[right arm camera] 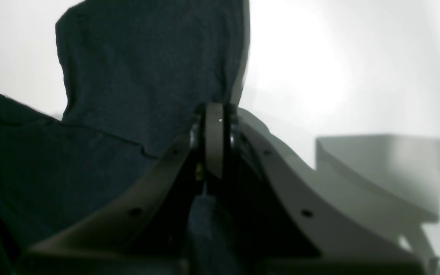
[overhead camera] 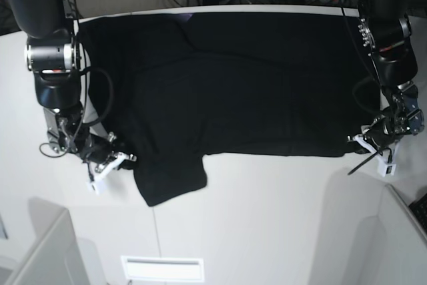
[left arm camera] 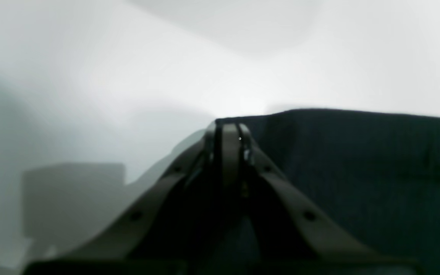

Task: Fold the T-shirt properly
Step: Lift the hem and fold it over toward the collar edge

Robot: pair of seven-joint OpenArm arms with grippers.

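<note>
plainly one t-shirt [overhead camera: 233, 85], two grippers [overhead camera: 123, 159] [overhead camera: 357, 139] pinching it.

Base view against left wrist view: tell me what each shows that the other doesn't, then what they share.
Only the base view shows the whole black T-shirt spread over the white table, a sleeve hanging toward the near edge, and the right gripper at the shirt's other corner. Only the left wrist view shows, close up, the left gripper shut on the T-shirt's edge, though blurred. Both show the left gripper, dark cloth and white table.
</note>
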